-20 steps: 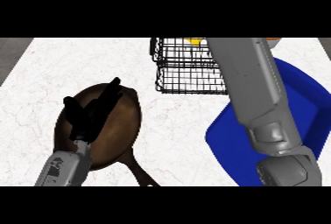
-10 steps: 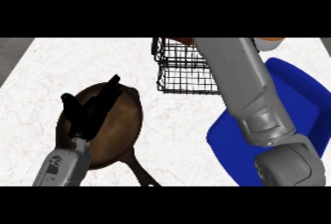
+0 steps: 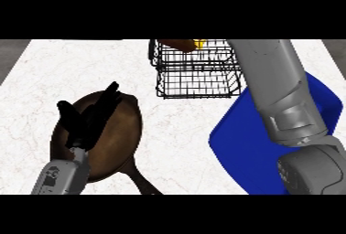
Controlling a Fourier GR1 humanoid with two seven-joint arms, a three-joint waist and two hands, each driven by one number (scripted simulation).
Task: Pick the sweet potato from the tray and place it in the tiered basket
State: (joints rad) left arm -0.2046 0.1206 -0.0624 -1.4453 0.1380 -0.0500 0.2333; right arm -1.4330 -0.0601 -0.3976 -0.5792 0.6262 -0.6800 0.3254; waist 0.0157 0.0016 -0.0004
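A black wire tiered basket (image 3: 196, 73) stands at the back centre of the counter. At its top edge a brown piece, likely the sweet potato (image 3: 178, 44), shows beside a small yellow thing (image 3: 199, 44); I cannot tell whether it rests in the basket or is held. The blue tray (image 3: 240, 146) lies at the right, largely covered by my grey right forearm (image 3: 277, 91). That forearm runs up past the basket's right side, and its hand is cut off above the view. My left hand (image 3: 88, 121) rests open, fingers up, over the brown pan.
A dark brown pan (image 3: 118, 137) sits at the left, its handle pointing toward the front edge. White marble counter (image 3: 175, 132) lies between the pan, the basket and the tray.
My right forearm has shifted slightly right. The brown piece now shows at the basket's top edge. The left hand has stayed put.
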